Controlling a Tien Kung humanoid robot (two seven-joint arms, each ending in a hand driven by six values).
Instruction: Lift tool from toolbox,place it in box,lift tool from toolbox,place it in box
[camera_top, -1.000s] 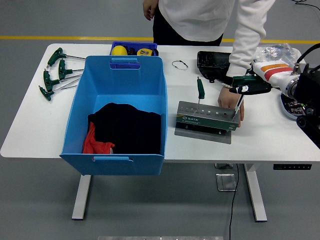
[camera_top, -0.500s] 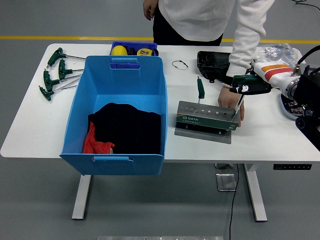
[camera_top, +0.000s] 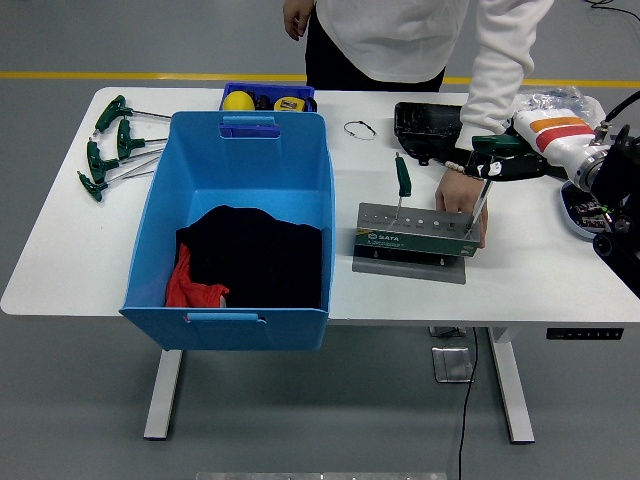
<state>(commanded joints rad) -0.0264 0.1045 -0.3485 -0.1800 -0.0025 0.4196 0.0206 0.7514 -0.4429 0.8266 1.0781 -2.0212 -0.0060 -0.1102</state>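
Observation:
The grey and green tool rack (camera_top: 410, 240) lies right of the centre of the white table. A green-handled screwdriver (camera_top: 402, 178) stands upright in it. At its right end, my right hand (camera_top: 497, 165) is shut on the green handle of a T-handle tool (camera_top: 478, 207), whose thin shaft slants down to the rack's right corner. A person's hand (camera_top: 455, 195) presses on the rack beside that shaft. The big blue box (camera_top: 160, 200) stands left of the rack, with black cloth (camera_top: 255, 255) and a red item in it. My left arm is out of view.
Several green T-handle tools (camera_top: 110, 145) lie at the table's far left. A small blue tray (camera_top: 268, 98) with yellow items sits behind the box. A black case (camera_top: 425, 125), a wire loop (camera_top: 359, 129) and a plastic bag (camera_top: 555, 100) lie at the back right.
My right hand has risen a little and moved right with the T-handle tool, so the shaft stands higher over the rack. The person's hand stays on the rack.

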